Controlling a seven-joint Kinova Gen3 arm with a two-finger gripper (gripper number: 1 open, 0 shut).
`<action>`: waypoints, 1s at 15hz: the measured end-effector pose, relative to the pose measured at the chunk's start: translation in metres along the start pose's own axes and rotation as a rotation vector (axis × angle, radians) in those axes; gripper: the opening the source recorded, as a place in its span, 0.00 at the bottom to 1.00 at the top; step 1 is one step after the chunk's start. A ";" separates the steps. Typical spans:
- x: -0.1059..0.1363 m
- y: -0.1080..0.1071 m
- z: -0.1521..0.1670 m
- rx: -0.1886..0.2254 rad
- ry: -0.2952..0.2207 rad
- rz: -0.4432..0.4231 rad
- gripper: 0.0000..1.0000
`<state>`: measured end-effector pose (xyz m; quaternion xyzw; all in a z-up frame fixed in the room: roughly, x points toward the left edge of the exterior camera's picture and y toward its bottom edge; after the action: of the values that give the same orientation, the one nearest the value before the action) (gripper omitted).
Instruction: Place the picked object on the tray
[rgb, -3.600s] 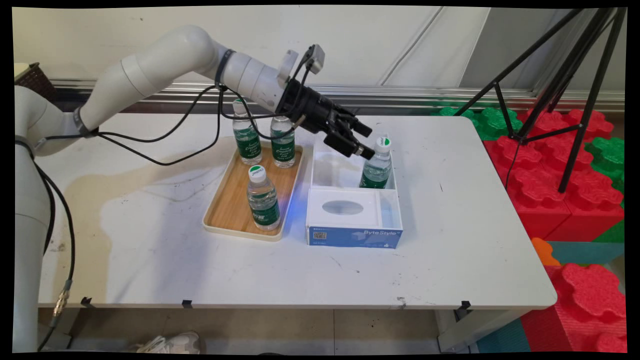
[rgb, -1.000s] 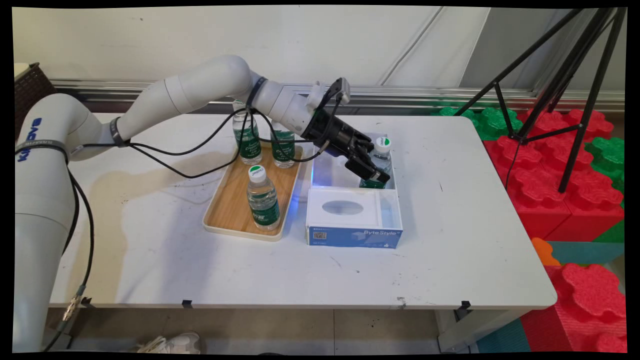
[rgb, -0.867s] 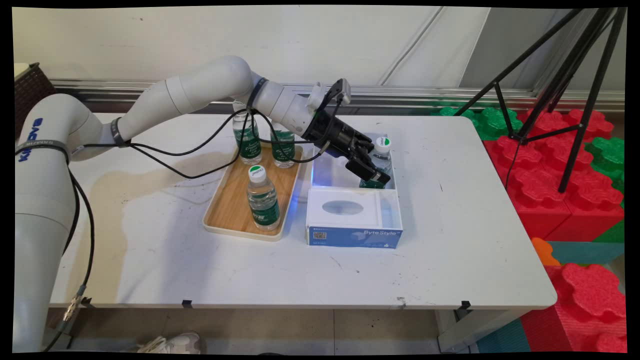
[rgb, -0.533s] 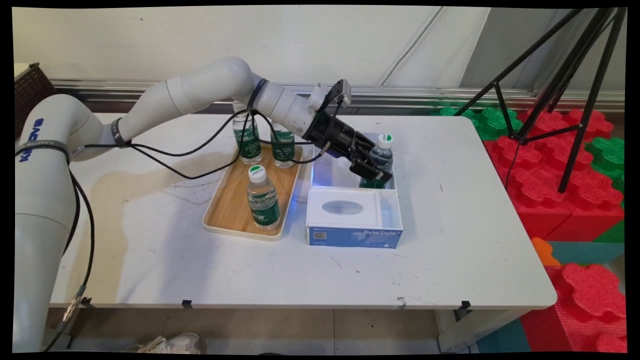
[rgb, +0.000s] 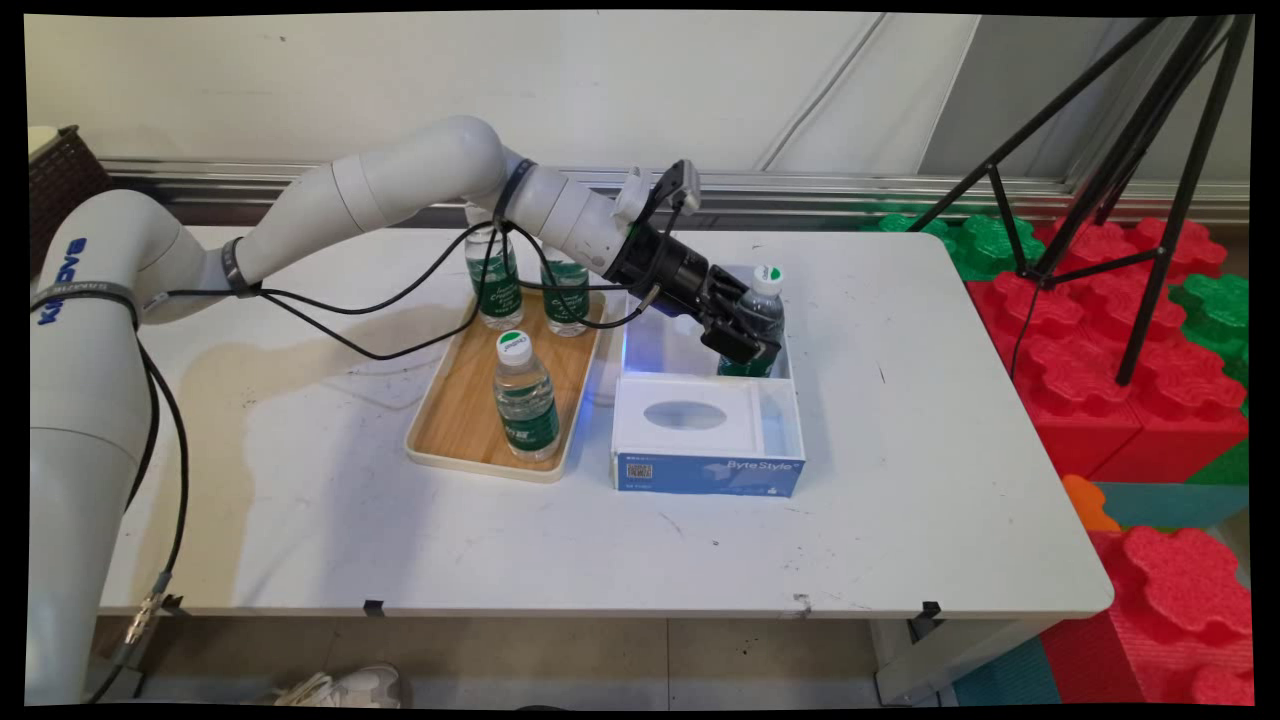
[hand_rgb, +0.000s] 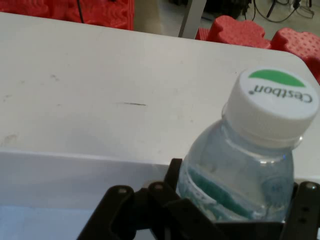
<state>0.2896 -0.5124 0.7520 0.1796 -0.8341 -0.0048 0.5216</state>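
From where I stand, the gripper (rgb: 748, 340) is clamped on 1 water bottle (hand_rgb: 245, 165) tilted inside the white box (rgb: 790, 395); its base could catch the wall and slip.

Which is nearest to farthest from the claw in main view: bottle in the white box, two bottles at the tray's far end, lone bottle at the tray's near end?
1. Bottle in the white box: gripped by the claw.
2. Two far-end tray bottles: to its left.
3. Lone near-end tray bottle: farthest, lower left.
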 end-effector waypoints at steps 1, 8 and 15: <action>-0.001 0.000 -0.001 0.001 0.000 -0.002 0.00; 0.000 -0.001 -0.017 0.016 0.007 -0.010 0.00; 0.015 -0.002 -0.031 0.033 0.034 0.004 0.00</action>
<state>0.3114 -0.5137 0.7792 0.1867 -0.8253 0.0128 0.5328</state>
